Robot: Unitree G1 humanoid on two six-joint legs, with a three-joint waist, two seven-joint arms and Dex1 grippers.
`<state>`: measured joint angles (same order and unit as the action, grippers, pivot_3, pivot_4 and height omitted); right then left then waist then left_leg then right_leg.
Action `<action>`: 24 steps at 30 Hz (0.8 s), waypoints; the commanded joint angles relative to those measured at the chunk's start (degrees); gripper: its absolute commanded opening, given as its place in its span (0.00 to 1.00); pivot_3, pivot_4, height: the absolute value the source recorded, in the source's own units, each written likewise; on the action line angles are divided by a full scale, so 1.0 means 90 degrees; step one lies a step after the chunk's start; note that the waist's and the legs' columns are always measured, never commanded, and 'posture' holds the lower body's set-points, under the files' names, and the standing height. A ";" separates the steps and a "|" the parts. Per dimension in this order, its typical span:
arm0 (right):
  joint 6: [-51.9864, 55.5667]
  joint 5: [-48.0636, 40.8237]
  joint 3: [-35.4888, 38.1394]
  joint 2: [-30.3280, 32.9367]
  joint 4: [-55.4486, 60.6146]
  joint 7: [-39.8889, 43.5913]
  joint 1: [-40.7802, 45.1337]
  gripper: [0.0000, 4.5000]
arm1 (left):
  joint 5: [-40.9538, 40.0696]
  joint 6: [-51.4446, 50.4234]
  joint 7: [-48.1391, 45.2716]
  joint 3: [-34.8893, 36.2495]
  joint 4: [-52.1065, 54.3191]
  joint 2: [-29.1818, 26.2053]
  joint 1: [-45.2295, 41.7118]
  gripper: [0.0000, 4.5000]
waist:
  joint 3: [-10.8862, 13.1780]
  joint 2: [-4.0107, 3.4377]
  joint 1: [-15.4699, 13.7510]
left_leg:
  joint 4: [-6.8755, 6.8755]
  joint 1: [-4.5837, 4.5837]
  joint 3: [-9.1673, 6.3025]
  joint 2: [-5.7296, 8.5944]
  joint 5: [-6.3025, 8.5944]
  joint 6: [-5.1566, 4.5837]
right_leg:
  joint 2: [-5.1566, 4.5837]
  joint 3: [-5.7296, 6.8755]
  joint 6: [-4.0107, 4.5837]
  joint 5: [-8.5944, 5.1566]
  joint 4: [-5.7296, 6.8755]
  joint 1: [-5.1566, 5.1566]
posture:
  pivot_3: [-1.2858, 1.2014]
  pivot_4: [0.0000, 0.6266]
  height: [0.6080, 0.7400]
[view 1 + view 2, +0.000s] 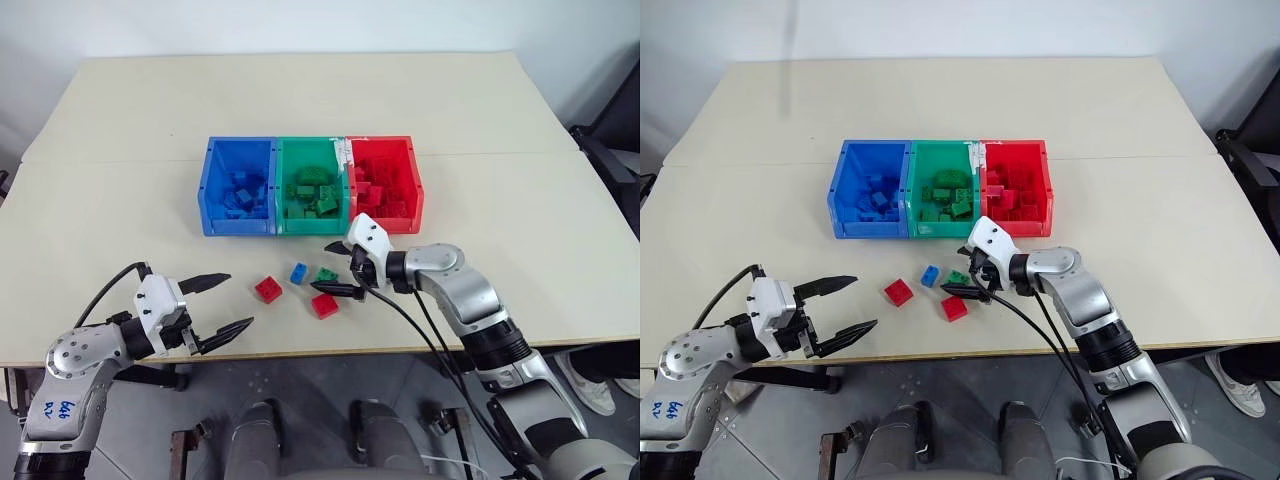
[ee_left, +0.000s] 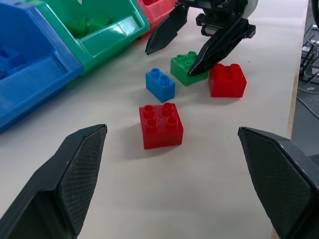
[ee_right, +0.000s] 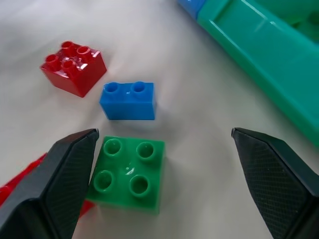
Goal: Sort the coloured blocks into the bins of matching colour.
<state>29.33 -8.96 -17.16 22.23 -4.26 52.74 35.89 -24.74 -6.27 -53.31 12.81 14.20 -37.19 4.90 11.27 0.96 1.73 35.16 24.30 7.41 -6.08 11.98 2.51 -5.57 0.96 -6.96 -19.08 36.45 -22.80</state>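
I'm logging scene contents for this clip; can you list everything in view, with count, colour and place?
table: one, beige, bearing everything below
bins: three joined in a row mid-table; blue bin at left, green bin in the middle, red bin at right, each holding blocks of its own colour
loose blocks: four, on the table in front of the bins; red block, blue block, green block, second red block
left hand: open, over the near table edge
right hand: open, fingers either side of the green block
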 commanded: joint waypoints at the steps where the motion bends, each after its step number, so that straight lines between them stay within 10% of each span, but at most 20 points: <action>1: 0.0129 0.0057 -0.0046 0.0278 0.0419 0.0125 -0.0126 0.86 | -0.0077 0.0058 -0.0031 0.0009 0.0059 -0.0015 -0.0140 1.00 | -0.0002 0.0003 -0.0003 | 0.0000 0.0000 0.0000 0.0000 0.0001 0.0000 | 0.0000 0.0000 0.0000 0.0000 -0.0001 0.0000 | 0.52 0.24 1.00; 9: 0.0165 -0.0133 0.0060 0.0407 0.0537 0.0379 -0.0257 0.33 | -0.0153 -0.0034 -0.0218 -0.0154 0.0009 -0.0039 -0.0460 1.00 | -0.0002 0.0004 0.0015 | -0.0002 0.0000 0.0007 -0.0005 0.0006 0.0003 | 0.0003 0.0002 0.0001 -0.0001 -0.0002 -0.0006 | 0.52 0.24 1.00; 24: -0.0848 -0.1652 0.2038 0.0835 0.1095 0.0838 -0.0895 0.33 | -0.0497 -0.0410 0.0309 -0.0178 0.0137 0.0492 -0.0957 1.00 | -0.0004 0.0009 -0.0019 | 0.0006 0.0000 0.0025 -0.0006 0.0014 -0.0007 | 0.0002 -0.0001 -0.0001 0.0000 -0.0013 -0.0003 | 0.52 0.24 1.00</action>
<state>22.44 -21.13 -1.70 29.59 2.42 61.23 27.05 -27.58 -9.79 -51.96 10.14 13.85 -33.41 -2.80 11.23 1.04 1.56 35.22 24.29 7.63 -6.14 12.10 2.45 -5.55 0.96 -6.96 -19.08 36.35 -22.83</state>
